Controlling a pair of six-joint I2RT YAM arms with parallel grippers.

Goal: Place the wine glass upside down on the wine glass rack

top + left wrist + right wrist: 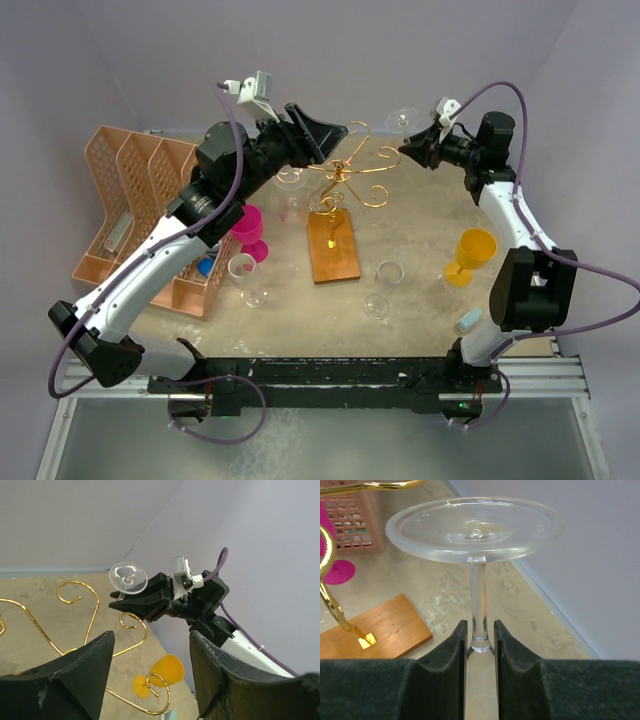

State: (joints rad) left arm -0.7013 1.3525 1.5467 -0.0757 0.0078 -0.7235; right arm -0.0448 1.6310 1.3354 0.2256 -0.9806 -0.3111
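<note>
My right gripper [408, 150] is shut on the stem of a clear wine glass [479, 600], held foot-up. Its round foot [403, 118] stands above the fingers, and it also shows in the left wrist view [128, 577]. The bowl is hidden behind the fingers [450, 655]. The glass hangs just right of the wine glass rack [345, 178], a gold wire stand with curled arms on a reddish-brown wooden base [333, 248]. My left gripper [322, 130] is open and empty, raised over the rack's far left side, with gold curls [145, 630] between its fingers [75, 675].
A peach lattice organiser [140, 215] lies at the left. A magenta goblet [248, 228] and a clear glass [247, 275] stand beside it. One clear glass [388, 272] [377, 305] and a yellow goblet [470, 255] stand right of the base. A pale blue object [467, 320] lies by the right arm.
</note>
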